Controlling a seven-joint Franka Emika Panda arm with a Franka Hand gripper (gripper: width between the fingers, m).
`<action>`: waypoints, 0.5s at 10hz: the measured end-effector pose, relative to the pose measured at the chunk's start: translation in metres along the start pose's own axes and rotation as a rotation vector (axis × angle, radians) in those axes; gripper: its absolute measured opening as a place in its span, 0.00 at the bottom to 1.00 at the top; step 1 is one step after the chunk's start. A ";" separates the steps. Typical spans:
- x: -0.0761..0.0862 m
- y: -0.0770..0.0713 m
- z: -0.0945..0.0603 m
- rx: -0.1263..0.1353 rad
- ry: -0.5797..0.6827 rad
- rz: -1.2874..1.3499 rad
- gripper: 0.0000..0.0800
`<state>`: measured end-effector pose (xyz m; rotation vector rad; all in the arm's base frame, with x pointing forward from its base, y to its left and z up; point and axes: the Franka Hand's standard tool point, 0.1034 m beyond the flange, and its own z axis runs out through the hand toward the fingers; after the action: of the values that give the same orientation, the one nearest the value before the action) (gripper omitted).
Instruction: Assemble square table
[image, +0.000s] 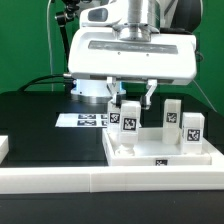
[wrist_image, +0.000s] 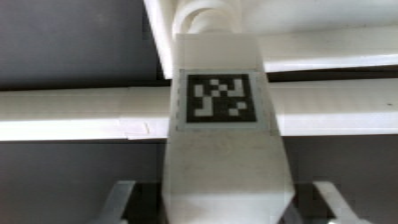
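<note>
We saw our gripper (image: 138, 95) pinching a small white plastic block leg (image: 129, 115) between its two fingers, the leg's long side running straight up and down, over the big white square plastic slab (image: 160, 152).

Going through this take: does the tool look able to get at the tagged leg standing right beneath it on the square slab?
Probably yes. The tool hangs straight over that leg, and the wrist view shows its fingers flanking the leg with nothing between. Whether they actually press on it is unclear.
</note>
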<state>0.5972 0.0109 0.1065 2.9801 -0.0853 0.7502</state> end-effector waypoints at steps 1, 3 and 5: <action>-0.001 0.001 0.000 -0.003 0.007 -0.001 0.36; -0.006 0.002 0.005 -0.009 0.003 -0.004 0.36; -0.006 0.003 0.007 -0.014 0.013 -0.007 0.36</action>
<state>0.5947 0.0078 0.0978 2.9609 -0.0795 0.7652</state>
